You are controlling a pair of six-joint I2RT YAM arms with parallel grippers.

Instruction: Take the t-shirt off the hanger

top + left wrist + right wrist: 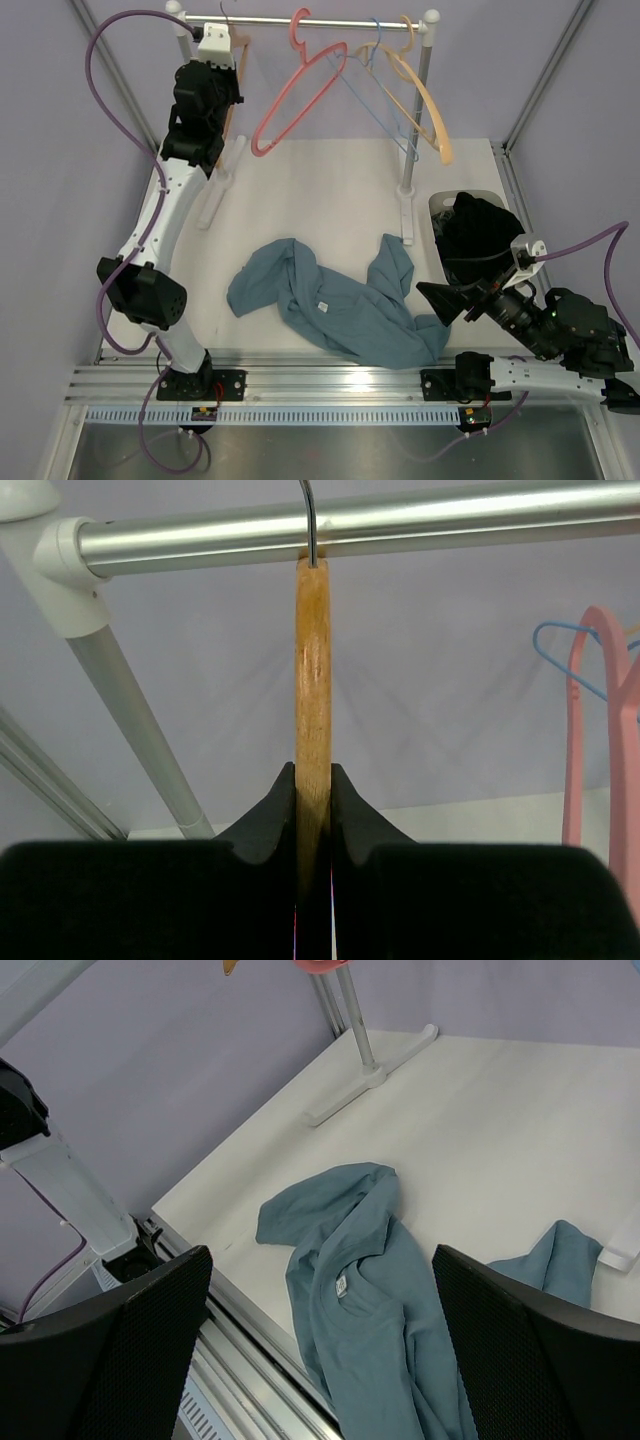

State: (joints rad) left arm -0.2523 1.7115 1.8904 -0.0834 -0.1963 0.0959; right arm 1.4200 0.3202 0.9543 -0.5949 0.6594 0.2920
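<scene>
top external, t-shirt (335, 310) perhaps overhanging edge (300, 362), left tool (313, 790) clamping hanger (312, 660)

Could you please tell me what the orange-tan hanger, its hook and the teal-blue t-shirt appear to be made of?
The orange-tan hanger looks like varnished wood: faint grain streaks, soft sheen. Its thin grey hook seems to be metal wire, smooth and glossy. The teal-blue t-shirt looks like soft matt knit fabric, perhaps cotton: it lies in limp folds.

Left hand (313, 775) hides part of the hanger (312, 680).
</scene>
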